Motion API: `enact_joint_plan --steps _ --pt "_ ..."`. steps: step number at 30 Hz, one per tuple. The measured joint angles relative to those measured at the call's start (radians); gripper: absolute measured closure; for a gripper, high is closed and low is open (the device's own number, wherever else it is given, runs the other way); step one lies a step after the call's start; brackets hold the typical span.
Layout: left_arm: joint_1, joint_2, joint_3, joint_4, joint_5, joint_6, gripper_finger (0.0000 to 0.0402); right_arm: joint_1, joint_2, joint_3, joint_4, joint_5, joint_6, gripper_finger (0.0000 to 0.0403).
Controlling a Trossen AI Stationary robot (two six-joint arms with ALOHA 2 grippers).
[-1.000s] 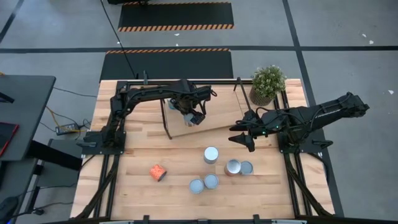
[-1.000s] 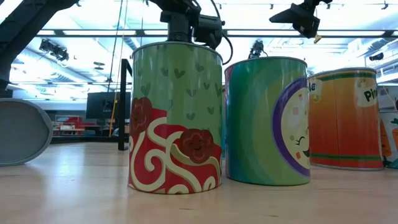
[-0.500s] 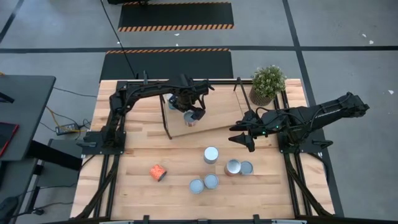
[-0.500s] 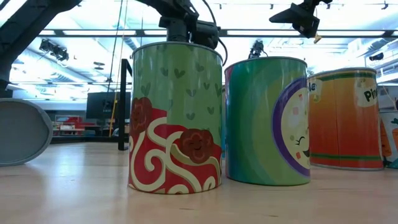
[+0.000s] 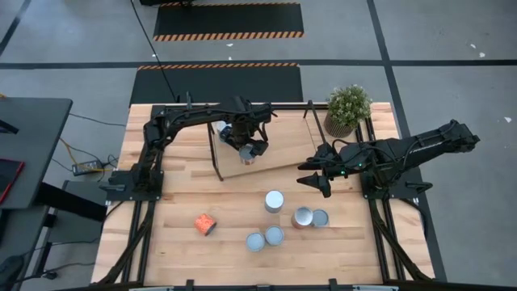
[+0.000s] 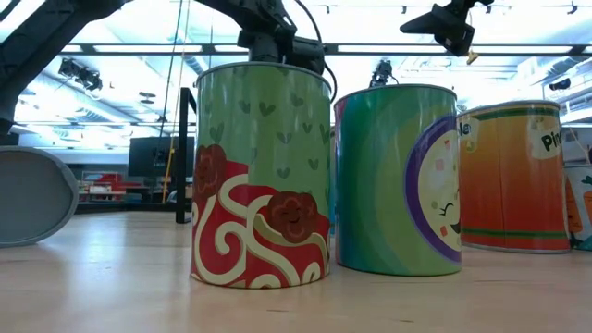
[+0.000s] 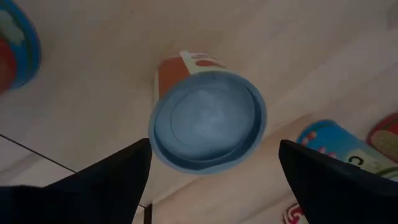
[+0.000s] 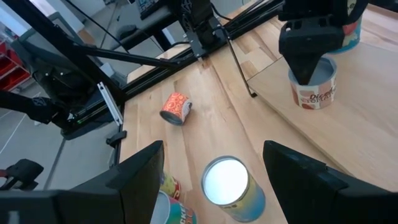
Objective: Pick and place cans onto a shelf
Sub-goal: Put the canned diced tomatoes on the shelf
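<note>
The shelf (image 5: 291,149) is a slanted light-wood board at the table's far middle. On it stands a can (image 7: 208,121) with a pale blue-grey top and an orange-red label. My left gripper (image 5: 249,148) hangs open right above this can (image 8: 313,88), pointing down, one finger on each side of the top; a gap shows beside one finger. Another can stands on the board nearby. My right gripper (image 8: 221,180) hovers open with nothing between its fingers, right of the shelf, above a bright-topped can (image 8: 227,183) on the table.
Several cans stand on the table near the front middle (image 5: 275,201) (image 5: 302,217) (image 5: 265,238). An orange one (image 5: 205,225) lies on its side to their left. A potted plant (image 5: 347,109) stands at the far right, beside the shelf's black rod frame (image 5: 311,117).
My left gripper has rolled about the line it points along while staying over the can on the shelf. The can has kept upright on the board.
</note>
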Motion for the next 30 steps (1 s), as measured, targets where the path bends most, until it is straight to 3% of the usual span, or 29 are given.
enact_joint_plan --steps 6,23,30 --pt "-0.033 0.0 0.0 0.005 -0.089 0.046 0.0053 0.0 0.0 0.0 0.025 0.0 -0.007 0.0121" --pt "-0.058 0.0 0.0 -0.012 -0.058 0.114 0.0053 0.0 0.0 0.0 0.027 0.0 -0.019 0.0121" --pt "-0.067 -0.002 0.0 -0.016 -0.119 0.217 0.0053 0.0 0.0 0.0 0.027 0.0 -0.02 0.0121"
